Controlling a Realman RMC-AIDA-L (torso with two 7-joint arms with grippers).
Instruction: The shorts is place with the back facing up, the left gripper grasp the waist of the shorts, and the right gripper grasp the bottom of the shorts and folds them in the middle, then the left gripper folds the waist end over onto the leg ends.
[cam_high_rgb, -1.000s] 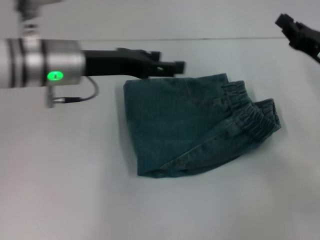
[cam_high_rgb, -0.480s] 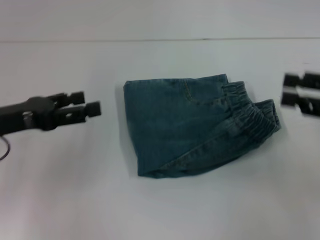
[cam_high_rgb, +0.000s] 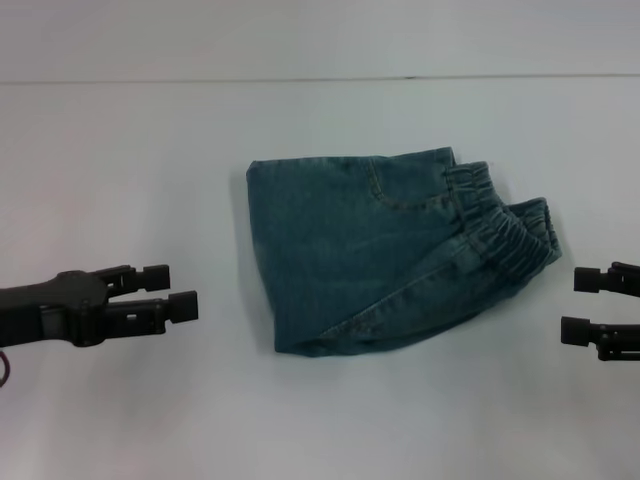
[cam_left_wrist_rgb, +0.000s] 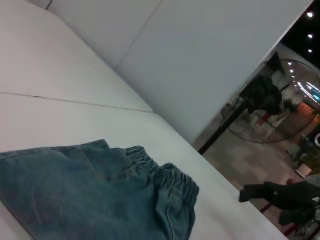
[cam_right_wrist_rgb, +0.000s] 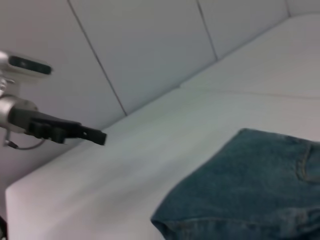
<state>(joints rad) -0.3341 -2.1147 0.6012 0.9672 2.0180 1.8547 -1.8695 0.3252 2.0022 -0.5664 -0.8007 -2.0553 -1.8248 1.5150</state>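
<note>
The shorts (cam_high_rgb: 380, 250) lie folded into a compact blue-green denim bundle in the middle of the white table. Their ruffled waist (cam_high_rgb: 505, 225) is on top at the bundle's right end. I cannot make out the leg ends. My left gripper (cam_high_rgb: 178, 290) is open and empty, well to the left of the shorts and nearer me. At the right edge, just beyond the waist, my right gripper (cam_high_rgb: 572, 305) also stands open and holds nothing. The left wrist view shows the shorts (cam_left_wrist_rgb: 90, 185), the waist (cam_left_wrist_rgb: 165, 180) and the far-off right gripper (cam_left_wrist_rgb: 250, 194). The right wrist view shows the shorts (cam_right_wrist_rgb: 250, 190) and the left gripper (cam_right_wrist_rgb: 95, 136).
The white table (cam_high_rgb: 120, 150) stretches around the shorts, with its back edge (cam_high_rgb: 300, 80) against a pale panelled wall. A standing fan (cam_left_wrist_rgb: 265, 95) is on the floor beyond the table's right side.
My left gripper has pulled back from the far left edge of the shorts, moving left and toward me. The right gripper has come down from the far right corner. The shorts have not moved.
</note>
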